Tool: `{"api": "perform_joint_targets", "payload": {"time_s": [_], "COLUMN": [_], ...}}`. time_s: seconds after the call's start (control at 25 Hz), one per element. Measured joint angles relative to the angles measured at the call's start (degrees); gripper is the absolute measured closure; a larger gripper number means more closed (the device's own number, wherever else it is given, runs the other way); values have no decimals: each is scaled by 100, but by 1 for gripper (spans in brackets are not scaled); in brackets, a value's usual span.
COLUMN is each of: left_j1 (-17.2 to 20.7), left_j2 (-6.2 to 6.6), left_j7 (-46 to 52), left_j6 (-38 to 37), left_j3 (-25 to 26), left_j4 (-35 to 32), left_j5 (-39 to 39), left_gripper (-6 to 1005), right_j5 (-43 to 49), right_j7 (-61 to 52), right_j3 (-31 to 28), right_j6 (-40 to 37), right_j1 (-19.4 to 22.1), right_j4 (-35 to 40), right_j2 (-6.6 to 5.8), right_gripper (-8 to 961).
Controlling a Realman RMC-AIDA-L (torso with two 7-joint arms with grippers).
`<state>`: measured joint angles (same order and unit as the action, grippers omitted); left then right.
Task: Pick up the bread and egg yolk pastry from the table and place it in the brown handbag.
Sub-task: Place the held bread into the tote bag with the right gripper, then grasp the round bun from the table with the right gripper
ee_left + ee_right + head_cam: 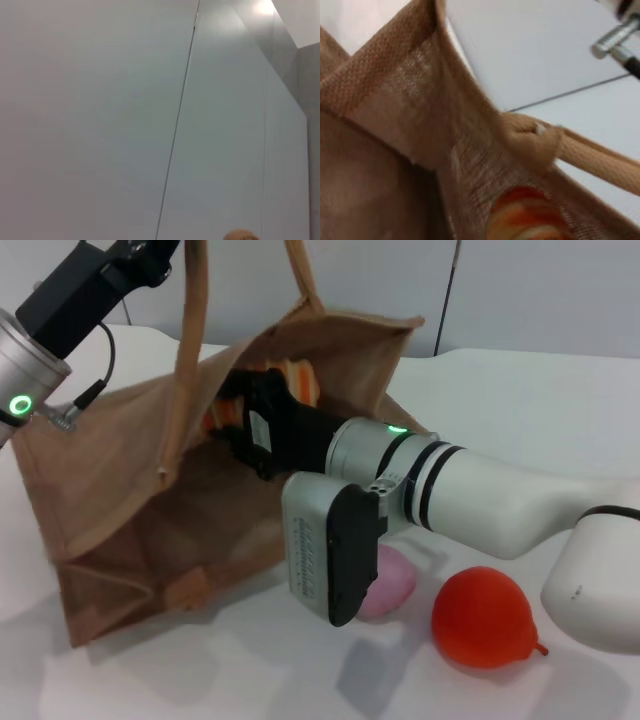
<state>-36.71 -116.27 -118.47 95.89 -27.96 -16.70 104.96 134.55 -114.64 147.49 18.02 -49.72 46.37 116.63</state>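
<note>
The brown handbag stands on the white table at the left, its mouth facing my right arm. My right gripper reaches into that mouth, letting go of the bread, whose orange-and-cream stripes show on both sides of the black fingers. In the right wrist view the bread lies close below the woven bag wall. One strap handle runs straight up beside my left gripper at the top left edge. The egg yolk pastry is out of view.
A pink-topped pale ball lies on the table just under my right forearm. An orange-red balloon sits next to it, nearer the front right. The left wrist view shows a grey wall and a small tan round thing at the bottom edge.
</note>
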Motion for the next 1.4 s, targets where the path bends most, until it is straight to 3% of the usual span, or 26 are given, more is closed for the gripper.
{"api": "perform_joint_targets", "payload": {"time_s": [0.16,0.6,0.8,1.08,1.24,1.4], "left_j1": [30,229,567,925,1050,1096], "left_j2": [0,-7,-41,-43,-54,-54], "left_j7": [-2,-61,-183,-591,-768,-938], "left_j6": [51,215,219,219,221,220], "left_j3": [61,488,1179,2214,2547,2654], "left_j4": [-1,15,43,329,475,581], "left_j5": [15,109,252,264,298,318], "left_gripper": [879,880,880,880,880,880], "right_j5": [-1,1,1,51,48,21], "right_j7": [-67,-157,-364,-421,-603,-1154], "right_j3": [38,34,75,155,113,28], "right_j6": [167,521,1013,1749,1955,1892], "right_j1": [7,141,468,1043,1246,1338], "right_j4": [-67,-258,-22,217,295,307], "right_j2": [0,-4,-46,-117,-138,-286], "right_gripper": [563,105,45,57,65,72]}}
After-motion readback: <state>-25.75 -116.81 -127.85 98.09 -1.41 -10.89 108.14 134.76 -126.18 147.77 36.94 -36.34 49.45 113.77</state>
